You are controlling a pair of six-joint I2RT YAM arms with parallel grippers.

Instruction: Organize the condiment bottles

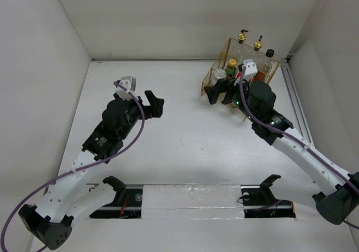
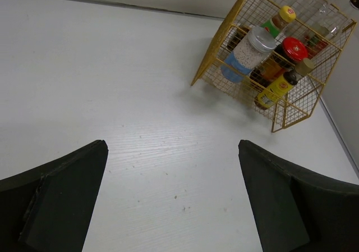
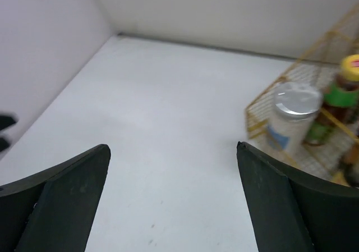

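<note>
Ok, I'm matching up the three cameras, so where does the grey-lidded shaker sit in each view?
Top external: grey-lidded shaker at upper right, at the basket's front-left corner.
Left wrist: shaker at upper right, leaning inside the basket's near side.
Right wrist: shaker at the right, mid-height, blurred.
Shared landmark: the yellow wire basket that holds it.

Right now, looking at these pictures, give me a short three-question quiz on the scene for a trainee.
1. True or false: the grey-lidded shaker sits inside the yellow basket.
2. Which is open? A, the left claw only; B, the right claw only; C, both.
3. Fill in: the jar beside the shaker has a ___ lid.
Key: 1 true; 2 C; 3 red.
</note>
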